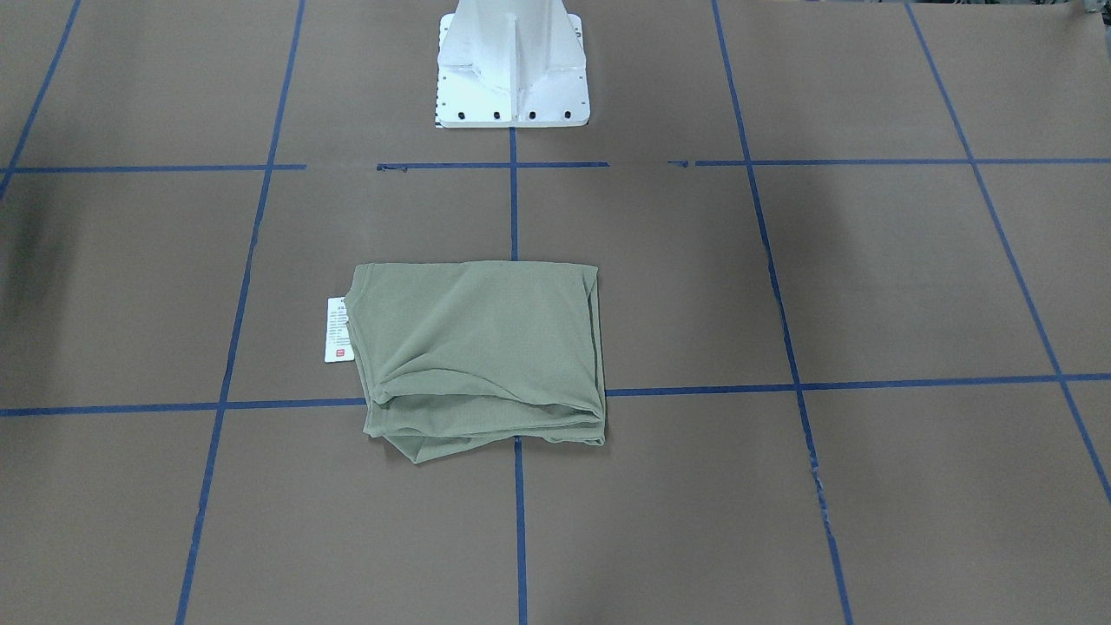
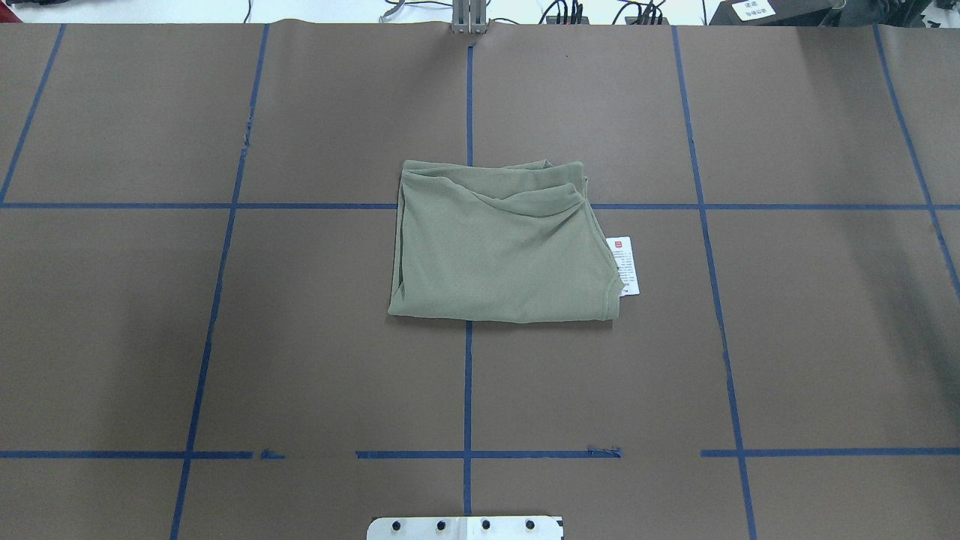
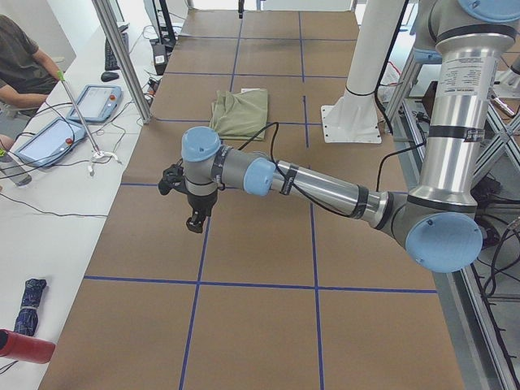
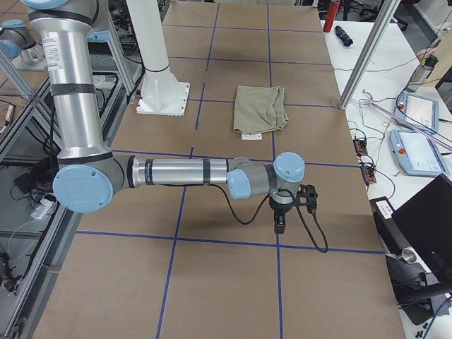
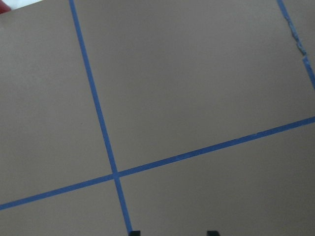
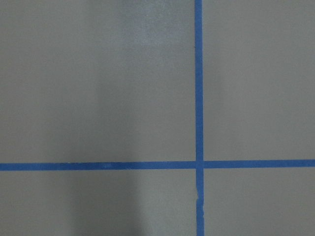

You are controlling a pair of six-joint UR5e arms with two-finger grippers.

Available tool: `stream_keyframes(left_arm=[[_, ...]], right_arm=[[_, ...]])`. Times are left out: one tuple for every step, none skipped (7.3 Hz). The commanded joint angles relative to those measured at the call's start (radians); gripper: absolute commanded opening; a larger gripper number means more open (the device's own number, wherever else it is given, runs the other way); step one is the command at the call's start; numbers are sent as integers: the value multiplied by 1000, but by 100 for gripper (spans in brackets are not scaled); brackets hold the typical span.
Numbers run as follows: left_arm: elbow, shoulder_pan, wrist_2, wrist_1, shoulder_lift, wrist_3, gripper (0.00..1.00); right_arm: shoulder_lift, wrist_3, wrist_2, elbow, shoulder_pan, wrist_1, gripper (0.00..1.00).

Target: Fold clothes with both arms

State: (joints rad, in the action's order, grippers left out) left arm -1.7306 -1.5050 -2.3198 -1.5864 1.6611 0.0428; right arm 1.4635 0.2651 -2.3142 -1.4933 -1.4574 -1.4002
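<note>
No text can be read at this resolution. Printed items noted:

1. White hang tag (image 1: 337,328) (image 2: 625,265), on the tabletop (image 1: 868,286) at the edge of the green shirt (image 1: 477,347), left of centre in the front-facing view: a red mark and lines of fine print, too small to read.
2. White label (image 2: 752,9), upper right of the overhead view: dark characters, unreadable.
3. Left arm (image 3: 457,77), upper right of the left-side view: a vertical line of print on the silver tube, unreadable.

The brown tabletop (image 2: 112,337), gridded with blue tape lines (image 2: 467,375), carries a folded olive-green shirt (image 2: 495,247) at its middle, a white hang tag (image 2: 626,266) lying flat beside it, and a white pedestal base (image 1: 512,95) near one edge.
</note>
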Motion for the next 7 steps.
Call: stream_keyframes(left_arm=[[86,-50,-20,-14,25,86,80],[86,-50,-15,-15,26,83,100],[83,-52,-15,-11,25,75,100],[92,-52,-15,-10,20,30,100],[92,-52,-16,-17,16,-12,100],[85,-54,-19,-14,9,-33,100],[104,-49,-18,-21,14,-94,100]], right_arm=[[6,-12,5,-30,-14,-45,100],[6,-54,10,-28,-6,-57,100],[9,-122,12,-30,-9,-84,100],[6,-168,12,-35,-17,-129,100],[8,-202,10,-39,-18,-155,100],[3,-198,22,-24,11,-155,100],[0,-191,27,-27,15,-154,100]])
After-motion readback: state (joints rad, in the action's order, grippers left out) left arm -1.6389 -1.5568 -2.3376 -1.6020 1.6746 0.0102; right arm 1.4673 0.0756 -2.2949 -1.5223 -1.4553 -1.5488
